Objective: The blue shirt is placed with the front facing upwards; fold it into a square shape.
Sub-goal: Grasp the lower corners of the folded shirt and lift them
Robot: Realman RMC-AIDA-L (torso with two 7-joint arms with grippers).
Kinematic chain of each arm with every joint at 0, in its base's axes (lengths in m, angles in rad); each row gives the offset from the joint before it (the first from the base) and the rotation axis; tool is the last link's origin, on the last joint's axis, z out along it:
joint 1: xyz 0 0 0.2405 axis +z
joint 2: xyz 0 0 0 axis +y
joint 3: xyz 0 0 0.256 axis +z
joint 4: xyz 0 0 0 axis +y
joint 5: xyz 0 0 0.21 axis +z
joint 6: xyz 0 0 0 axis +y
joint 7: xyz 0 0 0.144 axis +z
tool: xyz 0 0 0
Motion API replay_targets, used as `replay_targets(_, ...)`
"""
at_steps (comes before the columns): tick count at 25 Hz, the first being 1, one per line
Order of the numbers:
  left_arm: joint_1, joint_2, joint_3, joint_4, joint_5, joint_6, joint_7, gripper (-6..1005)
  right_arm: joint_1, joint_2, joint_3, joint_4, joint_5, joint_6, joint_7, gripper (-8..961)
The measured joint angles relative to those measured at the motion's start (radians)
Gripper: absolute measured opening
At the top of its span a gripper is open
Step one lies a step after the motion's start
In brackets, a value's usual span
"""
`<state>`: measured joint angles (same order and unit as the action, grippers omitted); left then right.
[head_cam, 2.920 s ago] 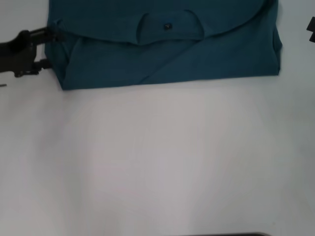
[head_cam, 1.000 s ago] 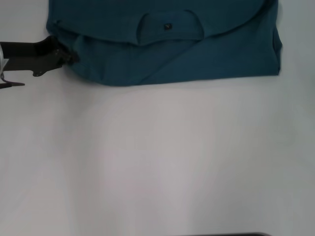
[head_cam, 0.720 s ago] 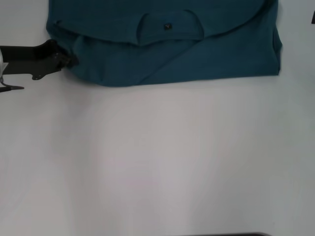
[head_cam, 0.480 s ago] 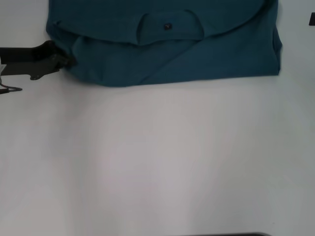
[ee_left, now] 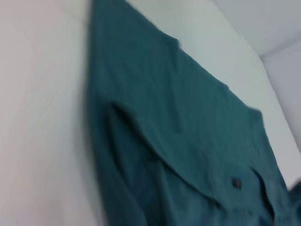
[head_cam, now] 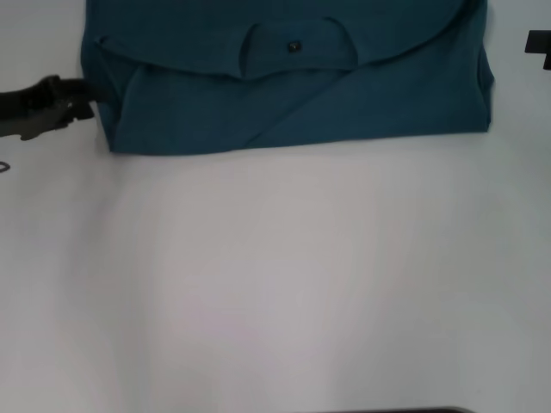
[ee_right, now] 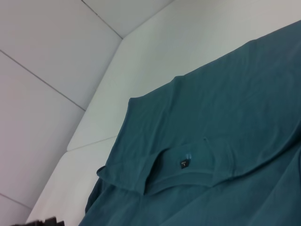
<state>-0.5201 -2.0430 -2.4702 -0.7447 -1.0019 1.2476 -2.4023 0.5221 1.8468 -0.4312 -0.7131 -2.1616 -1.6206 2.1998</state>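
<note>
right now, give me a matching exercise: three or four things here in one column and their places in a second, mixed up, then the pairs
Things:
1. blue shirt
2. left claw
3. right claw
4. collar label

Places:
A. at the shirt's left edge
B. far right edge of the head view, off the shirt
C. folded on the far part of the table
D. middle of the shirt's upper layer

Pairs: 1-C, 2-A, 3-B, 4-D
</note>
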Motion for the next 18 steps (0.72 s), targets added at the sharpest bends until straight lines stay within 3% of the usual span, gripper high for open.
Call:
replay_targets(7,-0.004,-0.001,0.109,0.012,0.025,0.018,0.118,577,-0.004,0.001,0.001,0.004,0.001,0.018,-0.011,843)
replay_targets(18,-0.010,-0.001,0.107,0.002,0.020,-0.013,0.091,932,-0.004,0.000,-0.001,0.009,-0.003,0.028,-0.011,833)
